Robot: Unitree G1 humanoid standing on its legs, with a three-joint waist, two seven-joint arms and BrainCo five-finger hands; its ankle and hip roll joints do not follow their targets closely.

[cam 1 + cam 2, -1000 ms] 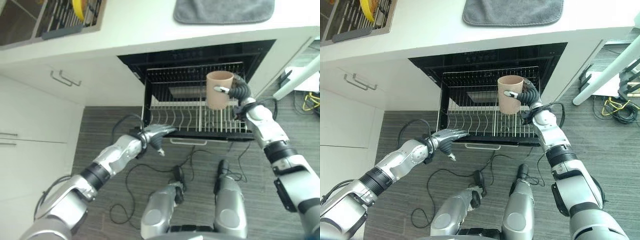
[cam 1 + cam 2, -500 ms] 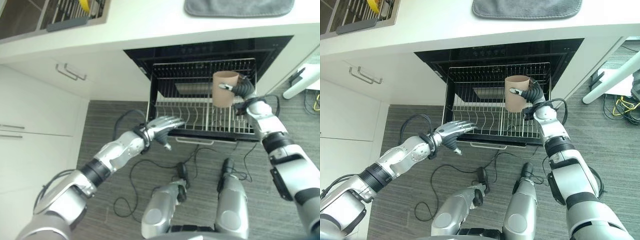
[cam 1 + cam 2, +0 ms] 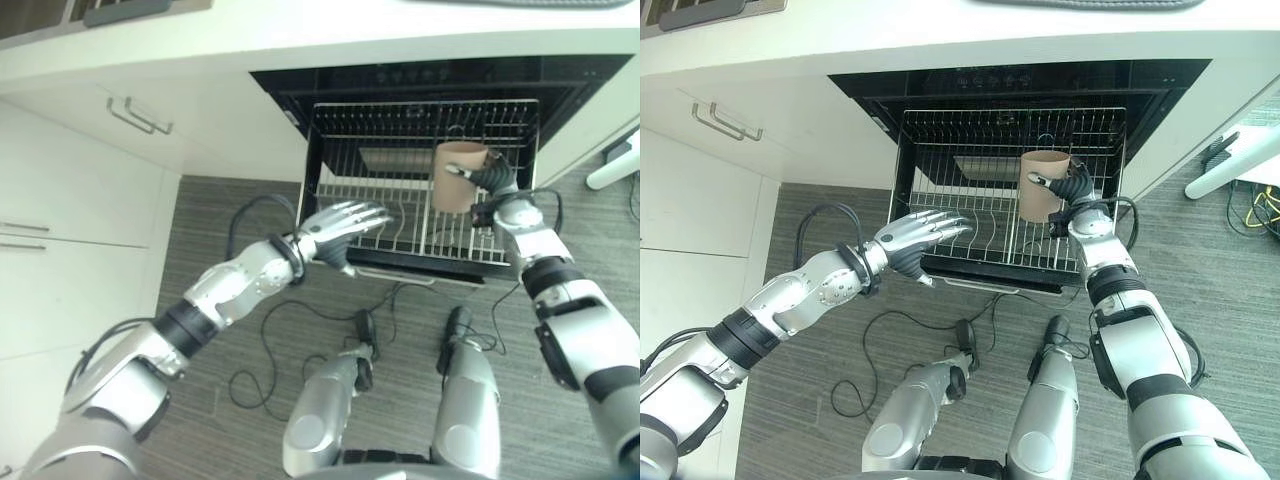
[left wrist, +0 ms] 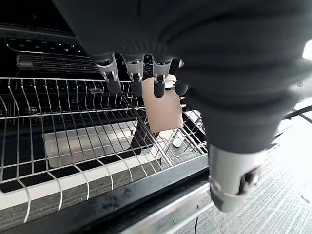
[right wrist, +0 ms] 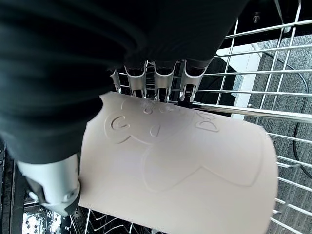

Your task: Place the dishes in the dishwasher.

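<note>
Since the earlier frames the whole view has slid toward the dishwasher (camera shift, countertop now mostly out of frame), and the left hand (image 3: 923, 232) has come up from the floor side to the front edge of the rack. The cup (image 3: 1042, 185), tan with an embossed pattern on its wall, sits lower against the rack than before, carried tipped with its open end toward the back of the rack.

The cup is in the right hand (image 3: 1071, 187), held above the right part of the pulled-out wire rack (image 3: 970, 215); fingers wrap one side of the wall, thumb presses the other, so the hand is clamped on it. In the right wrist view the cup (image 5: 180, 165) lies across the fingers (image 5: 161, 80) with rack wires behind it. Cannot tell whether its base touches the wires.

The left hand has fingers straight and slightly spread, reaching over the rack's front left corner, holding nothing; its wrist view shows the fingers (image 4: 132, 73) above the wires and the cup (image 4: 164, 109) beyond.

The rack extends out of the dishwasher (image 3: 430, 80) opening, set under a white countertop (image 3: 840, 30), white cabinet fronts (image 3: 70, 190) to the left, grey striped floor (image 3: 210, 210) below.
</note>
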